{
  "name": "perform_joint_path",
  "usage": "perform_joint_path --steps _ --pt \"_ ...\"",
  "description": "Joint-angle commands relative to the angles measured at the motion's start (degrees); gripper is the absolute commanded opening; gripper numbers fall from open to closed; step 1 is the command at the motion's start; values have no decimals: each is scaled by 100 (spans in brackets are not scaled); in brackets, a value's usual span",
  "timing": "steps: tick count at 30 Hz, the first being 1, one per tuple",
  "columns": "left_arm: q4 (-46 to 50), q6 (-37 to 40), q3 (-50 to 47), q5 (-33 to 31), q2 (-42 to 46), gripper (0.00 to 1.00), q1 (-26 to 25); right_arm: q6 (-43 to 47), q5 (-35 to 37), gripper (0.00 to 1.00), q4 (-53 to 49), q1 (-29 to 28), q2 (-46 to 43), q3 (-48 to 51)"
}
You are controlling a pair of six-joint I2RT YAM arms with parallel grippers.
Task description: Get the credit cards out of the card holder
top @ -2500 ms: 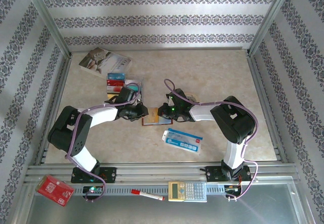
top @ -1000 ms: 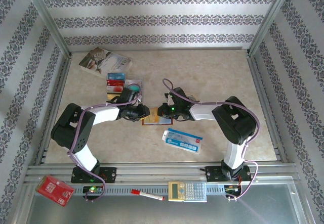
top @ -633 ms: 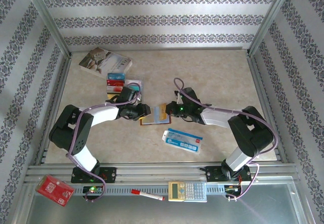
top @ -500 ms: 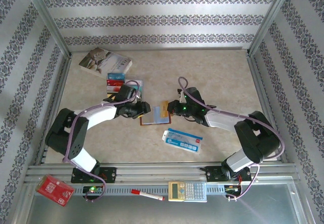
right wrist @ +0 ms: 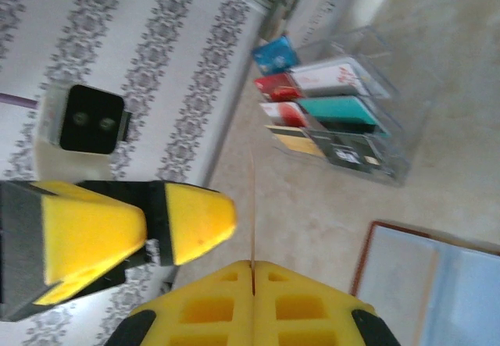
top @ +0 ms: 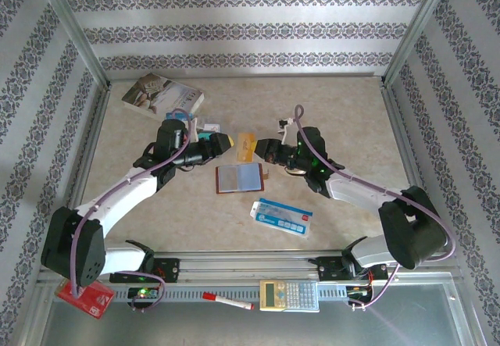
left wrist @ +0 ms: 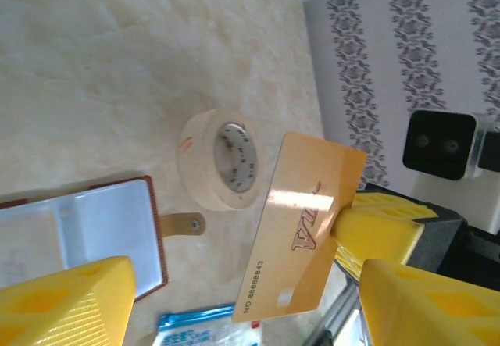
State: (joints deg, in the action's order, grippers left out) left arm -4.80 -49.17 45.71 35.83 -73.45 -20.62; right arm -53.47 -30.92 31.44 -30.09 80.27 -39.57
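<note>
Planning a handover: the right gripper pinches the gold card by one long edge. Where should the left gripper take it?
Probably the free long edge of the gold card, opposite the right gripper, approached from where the left gripper is, with pads on both flat faces: it is thin, held in mid-air.

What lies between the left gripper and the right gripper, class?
A yellow-gold credit card lies between them. It is clamped in the right gripper, and the open left gripper faces it from the other side. The top external view shows this.
</note>
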Motion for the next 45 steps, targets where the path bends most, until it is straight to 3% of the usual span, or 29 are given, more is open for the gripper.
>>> perform_joint_path --steps 1,11,18,21,33,40,45 --pt "-173 -99 259 341 220 76 -24 -533 -351 0 847 73 -150 -36" --pt "-917 -455 337 432 222 68 -34 -1192 -627 0 1821 94 55 -52" --pt "-1550 -650 168 738 273 43 -33 -1354 -744 0 2037 111 230 -155" --pt "-1714 -664 102 784 348 39 -33 -1402 -773 0 2113 115 297 -189" --pt "-1647 -598 96 759 310 34 -31 -1586 -916 0 2384 114 463 -218" --pt "-1656 -623 127 805 242 21 -34 -1640 -951 0 2454 117 527 -196" --pt "-1604 -538 135 800 236 7 -30 -1640 -938 0 2446 128 542 -165"
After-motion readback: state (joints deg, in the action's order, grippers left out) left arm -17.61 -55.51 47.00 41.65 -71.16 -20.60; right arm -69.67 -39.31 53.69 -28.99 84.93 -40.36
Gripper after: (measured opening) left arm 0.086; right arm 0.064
